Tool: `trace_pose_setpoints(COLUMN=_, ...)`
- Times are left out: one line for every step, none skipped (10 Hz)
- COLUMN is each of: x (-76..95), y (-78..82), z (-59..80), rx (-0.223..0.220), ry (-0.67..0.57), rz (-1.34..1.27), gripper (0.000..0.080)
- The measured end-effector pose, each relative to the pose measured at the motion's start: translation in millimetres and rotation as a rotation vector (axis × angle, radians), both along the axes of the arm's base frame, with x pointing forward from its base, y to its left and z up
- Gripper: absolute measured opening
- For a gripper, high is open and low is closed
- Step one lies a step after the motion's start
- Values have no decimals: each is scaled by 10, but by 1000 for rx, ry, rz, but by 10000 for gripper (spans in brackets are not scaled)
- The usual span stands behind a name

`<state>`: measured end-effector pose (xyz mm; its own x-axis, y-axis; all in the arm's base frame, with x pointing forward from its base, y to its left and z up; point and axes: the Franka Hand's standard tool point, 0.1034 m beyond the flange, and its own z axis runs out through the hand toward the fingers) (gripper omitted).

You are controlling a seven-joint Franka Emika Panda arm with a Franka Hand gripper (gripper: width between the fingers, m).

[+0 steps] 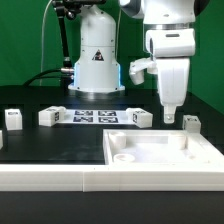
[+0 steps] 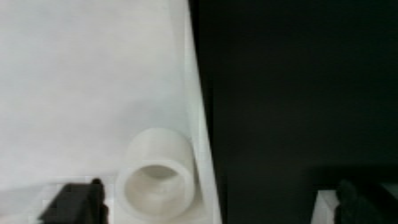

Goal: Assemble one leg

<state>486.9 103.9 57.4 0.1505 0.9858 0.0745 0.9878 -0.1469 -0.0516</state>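
Note:
Several small white legs with marker tags stand on the black table in the exterior view: two at the left [image 1: 13, 118] [image 1: 48, 117], one [image 1: 140, 117] just left of my gripper and one [image 1: 192, 123] just right of it. My gripper [image 1: 170, 116] hangs low over the far edge of the wide white panel [image 1: 165, 155], between those two legs. In the wrist view my gripper [image 2: 217, 205] is open and empty. Its dark fingertips [image 2: 71, 205] straddle the panel's rim [image 2: 192, 110] and a round raised hole [image 2: 157, 178]. Only the edge of one leg shows in the wrist view.
The marker board [image 1: 95, 116] lies flat at the back between the legs. The robot's white base [image 1: 97, 55] stands behind it. The black table [image 2: 302, 90] lies beside the panel. The panel fills the front right of the exterior view.

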Motion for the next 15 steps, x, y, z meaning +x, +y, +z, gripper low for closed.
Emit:
trace_pose_setpoints(x=-5, y=-6, z=-11, rx=0, ry=2, rz=-1, gripper=649)
trace_pose_setpoints(x=-6, y=-2, z=-11, rx=-2, ry=9, rz=-82, gripper=649)
trace_pose_setpoints(x=-7, y=-1, z=-14, rx=-5, ry=17, rz=-161, gripper=649)
trace_pose_setpoints(x=-12, y=1, z=-19, rx=-7, ry=22, rz=-223, gripper=649)
trace_pose_setpoints(x=-22, y=42, z=-43, rx=4, ry=1, rz=-351, gripper=649)
trace_pose_setpoints(x=-58, y=104, z=-55, rx=5, ry=6, rz=-480, gripper=649)
trace_pose_setpoints(x=-66, y=171, z=-53, rx=5, ry=14, rz=-576, gripper=649)
trace_pose_setpoints(x=-75, y=201, z=-56, rx=7, ry=30, rz=-688, gripper=649)
trace_pose_setpoints(x=-87, y=232, z=-64, rx=8, ry=45, rz=-792, gripper=649)
trace_pose_setpoints(x=-105, y=262, z=-80, rx=8, ry=57, rz=-860, gripper=649)
trace_pose_setpoints(x=-114, y=268, z=-93, rx=14, ry=75, rz=-953, gripper=649)
trace_pose_setpoints(x=-111, y=274, z=-90, rx=16, ry=84, rz=-1012, gripper=649)
trace_pose_setpoints(x=-113, y=280, z=-90, rx=16, ry=90, rz=-1057, gripper=649)
trace_pose_setpoints(x=-117, y=293, z=-91, rx=17, ry=104, rz=-1141, gripper=649)
trace_pose_setpoints(x=-149, y=342, z=-93, rx=24, ry=115, rz=-1273, gripper=649)
